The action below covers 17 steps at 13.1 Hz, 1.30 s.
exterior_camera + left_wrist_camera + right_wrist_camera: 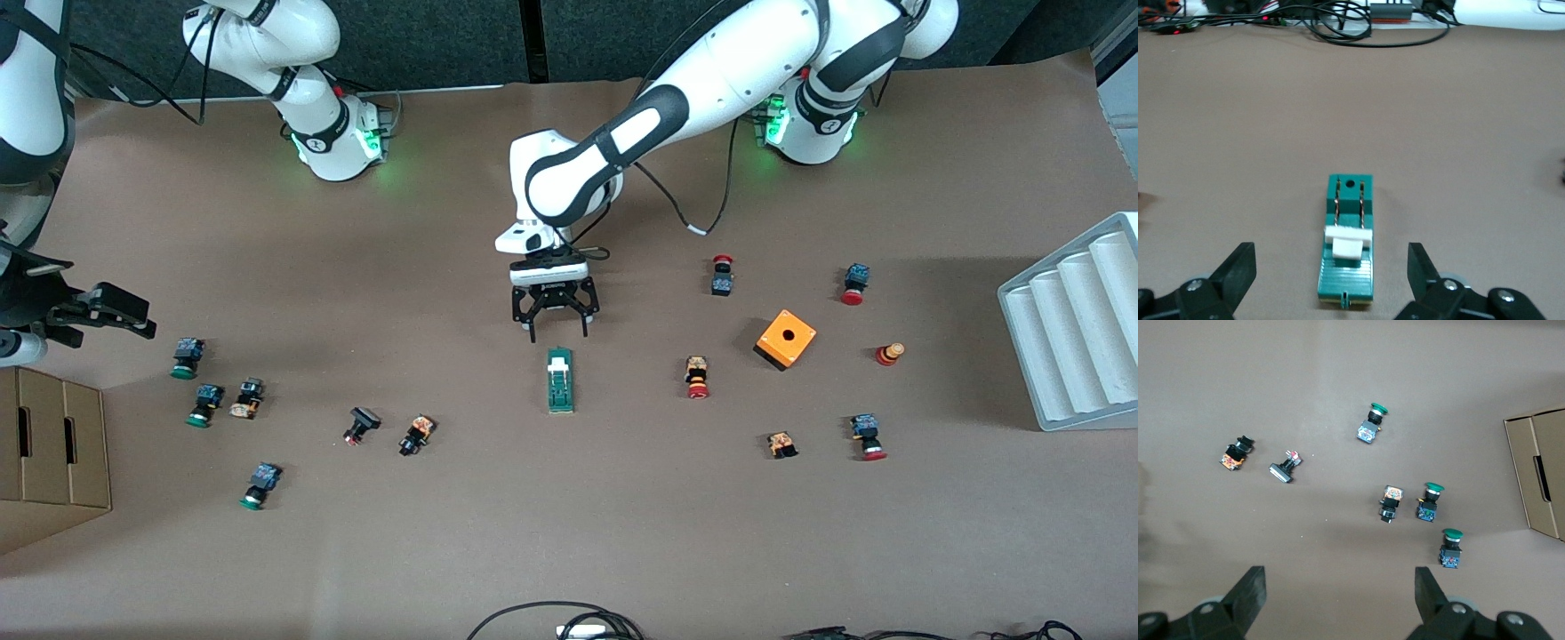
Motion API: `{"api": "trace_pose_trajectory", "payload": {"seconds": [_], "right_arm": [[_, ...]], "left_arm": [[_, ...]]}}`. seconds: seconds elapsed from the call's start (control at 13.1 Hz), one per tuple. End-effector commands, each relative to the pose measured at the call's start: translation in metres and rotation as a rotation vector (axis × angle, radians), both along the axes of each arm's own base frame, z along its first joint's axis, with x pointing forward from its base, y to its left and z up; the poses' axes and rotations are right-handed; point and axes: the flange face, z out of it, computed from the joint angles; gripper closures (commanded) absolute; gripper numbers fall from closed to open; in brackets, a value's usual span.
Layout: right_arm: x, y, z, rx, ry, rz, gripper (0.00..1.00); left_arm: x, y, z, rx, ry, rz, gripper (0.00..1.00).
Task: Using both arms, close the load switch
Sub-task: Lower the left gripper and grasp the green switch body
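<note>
Two white jointed arms with black bands at the joints. Green lights glowing at both bases, black cables trailing alongside. Left claw (pixel 558 331): black, two-fingered, under a white wrist block. Right claw (pixel 133 318): black too. Silver screws in the black finger links.

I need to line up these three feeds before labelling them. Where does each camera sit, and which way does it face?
Front view: high across the table, facing both arm bases; shows both arms, left gripper open, right gripper open.
Left wrist view: on the left wrist, looking down at the load switch; open fingers show.
Right wrist view: on the right wrist, over green push buttons; open fingers show.
Shared: front and left wrist views both show the load switch.
</note>
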Motion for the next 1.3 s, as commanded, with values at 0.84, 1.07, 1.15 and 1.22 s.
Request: {"api": "trace_pose_trajectory", "payload": {"seconds": [0.84, 1.07, 1.15, 1.22], "right_arm": [[-0.001, -0.008, 0.002, 0.014, -0.001, -0.018, 0.0], [0.002, -0.006, -0.004, 0.015, 0.01, -0.02, 0.0], [0.004, -0.004, -0.008, 0.016, 0.016, -0.017, 0.0], [0.007, -0.001, -0.015, 0.015, 0.025, -0.013, 0.0]], "left_arm": [[-0.02, 0.006, -0.105, -0.035, -0.288, -0.022, 0.03], [-0.024, 0.005, -0.107, -0.036, -0.286, -0.028, 0.05], [-0.025, 0.005, -0.107, -0.045, -0.287, -0.024, 0.05], [-0.032, 0.001, -0.108, -0.06, -0.286, -0.027, 0.05]]}}
